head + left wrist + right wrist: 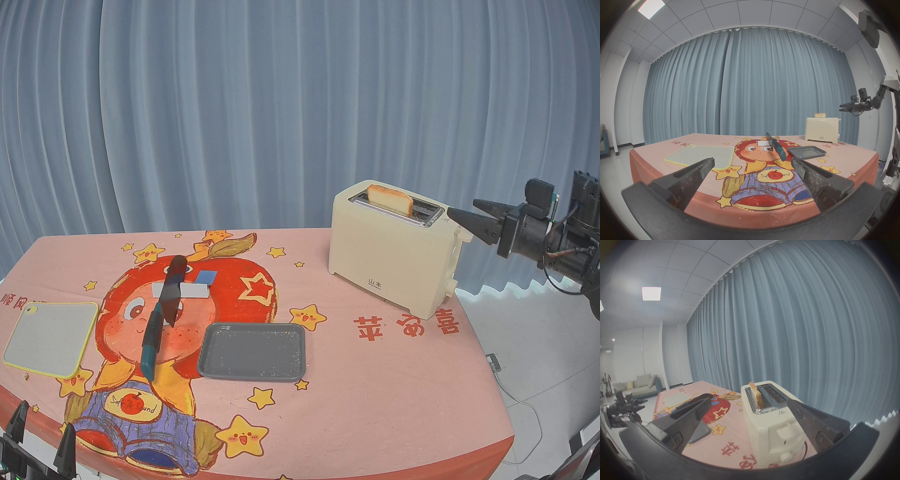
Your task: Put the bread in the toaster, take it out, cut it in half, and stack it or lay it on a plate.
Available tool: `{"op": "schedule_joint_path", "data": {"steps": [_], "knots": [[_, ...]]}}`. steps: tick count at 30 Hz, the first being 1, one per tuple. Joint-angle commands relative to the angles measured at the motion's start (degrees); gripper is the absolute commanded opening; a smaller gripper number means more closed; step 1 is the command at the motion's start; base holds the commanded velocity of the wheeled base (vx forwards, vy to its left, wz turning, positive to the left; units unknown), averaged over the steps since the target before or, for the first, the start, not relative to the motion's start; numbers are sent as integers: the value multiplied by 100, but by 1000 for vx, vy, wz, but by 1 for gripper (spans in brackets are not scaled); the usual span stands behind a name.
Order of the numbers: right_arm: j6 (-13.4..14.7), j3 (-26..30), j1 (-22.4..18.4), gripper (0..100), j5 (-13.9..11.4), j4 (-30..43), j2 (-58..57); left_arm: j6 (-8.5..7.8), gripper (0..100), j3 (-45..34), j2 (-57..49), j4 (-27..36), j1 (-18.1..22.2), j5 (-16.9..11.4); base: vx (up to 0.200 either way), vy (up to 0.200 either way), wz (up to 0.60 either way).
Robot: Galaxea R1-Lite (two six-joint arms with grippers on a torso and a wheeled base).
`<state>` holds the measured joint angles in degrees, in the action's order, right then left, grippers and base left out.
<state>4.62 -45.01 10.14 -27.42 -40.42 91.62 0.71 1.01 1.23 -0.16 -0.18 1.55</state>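
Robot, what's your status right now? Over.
Left gripper open, off the table near edge; right gripper open, beside toaster. Bread poking up from slot. Path to it clear.

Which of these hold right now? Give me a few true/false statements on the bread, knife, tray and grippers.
The bread stands in the toaster. True.
The knife lies on the cutting board. False: it lies between the board and the tray, touching neither.
The tray holds bread. False: no bread is on it.
The right gripper is open beside the toaster. True.
The left gripper holds the knife. False: it is open and empty.
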Motion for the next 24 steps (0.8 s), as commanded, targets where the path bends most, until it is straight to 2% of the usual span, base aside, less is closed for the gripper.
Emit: {"op": "schedule_joint_path", "data": {"steps": [1, 6, 7, 8, 10, 16, 24], "knots": [[171, 686, 40, 100, 61, -1, -804, 8, 100, -101, 9, -2, 1, 3, 0, 0, 0], [153, 1556, 49, 100, 421, -9, -1200, 0, 100, -101, 9, -2, 1, 3, 0, 0, 0], [153, 1556, 49, 100, 421, -9, -1200, 0, 100, -101, 9, -2, 1, 3, 0, 0, 0], [171, 1873, 49, 100, 457, -36, -1287, 0, 100, -101, 9, -2, 1, 3, 0, 0, 0], [206, 2163, 49, 100, 448, -168, -1358, 8, 100, -101, 9, 7, 1, 3, 0, 0, 0], [188, 2347, 278, 100, 448, -554, -1287, 0, 100, -101, 9, -2, 1, 3, 0, 0, 0], [144, 2550, 93, 100, 430, -642, -1138, 0, 100, -101, 9, -2, 1, 3, 0, 0, 0]]}}
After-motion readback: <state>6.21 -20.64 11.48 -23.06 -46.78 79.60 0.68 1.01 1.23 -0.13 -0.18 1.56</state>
